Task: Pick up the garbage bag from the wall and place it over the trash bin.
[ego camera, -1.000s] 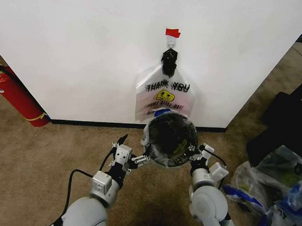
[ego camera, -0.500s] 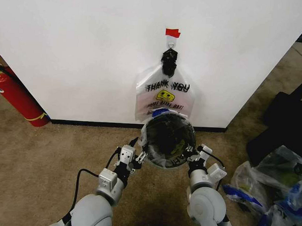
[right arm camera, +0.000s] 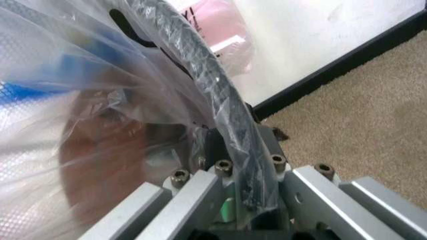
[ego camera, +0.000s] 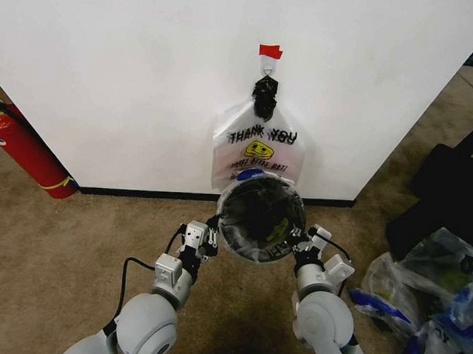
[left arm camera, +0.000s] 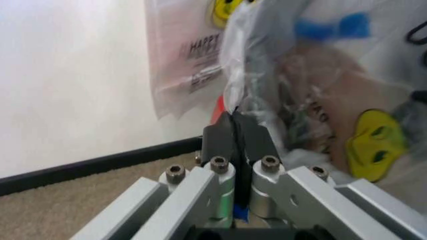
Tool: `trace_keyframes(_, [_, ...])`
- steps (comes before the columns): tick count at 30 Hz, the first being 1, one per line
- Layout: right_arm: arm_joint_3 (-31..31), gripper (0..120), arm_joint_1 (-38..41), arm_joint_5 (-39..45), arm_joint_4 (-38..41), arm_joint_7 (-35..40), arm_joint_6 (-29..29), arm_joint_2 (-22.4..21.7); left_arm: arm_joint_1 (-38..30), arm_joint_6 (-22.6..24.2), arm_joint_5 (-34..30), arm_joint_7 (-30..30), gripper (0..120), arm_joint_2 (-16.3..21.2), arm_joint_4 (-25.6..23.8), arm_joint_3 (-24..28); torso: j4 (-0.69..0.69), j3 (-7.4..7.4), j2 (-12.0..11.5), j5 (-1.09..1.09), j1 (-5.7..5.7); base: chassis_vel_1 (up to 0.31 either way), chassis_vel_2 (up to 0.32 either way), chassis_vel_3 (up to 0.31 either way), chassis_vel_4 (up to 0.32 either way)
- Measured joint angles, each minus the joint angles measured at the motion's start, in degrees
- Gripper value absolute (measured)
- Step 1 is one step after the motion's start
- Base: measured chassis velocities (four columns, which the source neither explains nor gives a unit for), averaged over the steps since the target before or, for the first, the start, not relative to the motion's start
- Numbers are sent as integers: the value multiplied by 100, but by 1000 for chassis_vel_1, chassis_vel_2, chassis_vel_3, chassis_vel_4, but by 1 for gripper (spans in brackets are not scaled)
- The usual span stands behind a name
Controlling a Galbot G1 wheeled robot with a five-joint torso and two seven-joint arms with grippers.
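The robot is standing at the wall (ego camera: 131, 80) with the trash bin (ego camera: 261, 219) just in front of it, and the garbage bag (ego camera: 242, 238) is already lying over the bin's mouth, its clear film wrapping the rim. The left gripper (ego camera: 212, 232) is sitting at the bin's left edge, its jaws pressed together on a pinch of the film, as the left wrist view shows. The right gripper (ego camera: 298, 240) is at the right edge, closed over the plastic-covered rim. The whitish "THANK YOU" bag (ego camera: 258, 147) is hanging untouched from the hook (ego camera: 268, 68) under the red tape (ego camera: 270, 51). To my eye the placing is nearly finished; what looks left is settling the film and letting go.
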Motion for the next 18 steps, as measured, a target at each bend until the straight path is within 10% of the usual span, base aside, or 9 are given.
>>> trace_keyframes(18, [55,0,-73,279,128,-88,-30,-154,-477,-217,-970,436,14,-79,556,-7,-1,0,0,0,0,0,0,0,0])
